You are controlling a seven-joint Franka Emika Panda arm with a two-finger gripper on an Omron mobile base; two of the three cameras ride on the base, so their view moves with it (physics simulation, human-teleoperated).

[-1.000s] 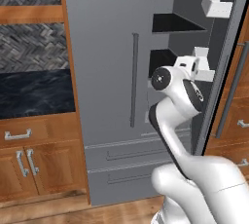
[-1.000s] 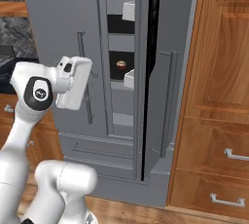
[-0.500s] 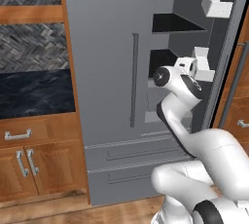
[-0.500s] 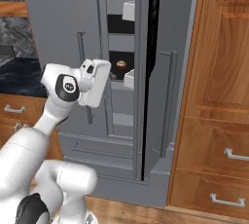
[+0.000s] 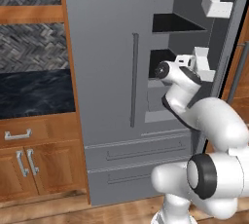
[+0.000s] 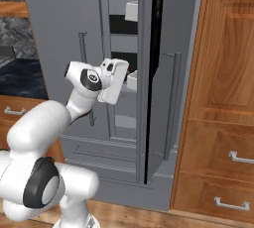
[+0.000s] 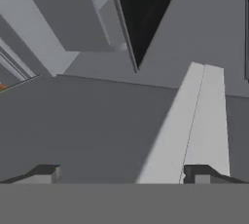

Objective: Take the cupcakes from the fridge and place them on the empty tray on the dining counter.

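so the gripper (image 7: 121, 173) is seen spread wide and empty at the fridge (image 5: 112, 72) opening by a white door bin (image 7: 194, 125), cupcakes can't be made out inside; being light and crushable, they're best pinched low on the wrapper.

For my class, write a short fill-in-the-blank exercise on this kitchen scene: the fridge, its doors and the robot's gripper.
1. The fridge's right door stands ____.
2. The gripper's fingers are spread ____ and hold nothing.
3. The fridge's left door is ____.
4. The bins on the inside of the door are ____ in colour.

Missing words: open; apart; shut; white
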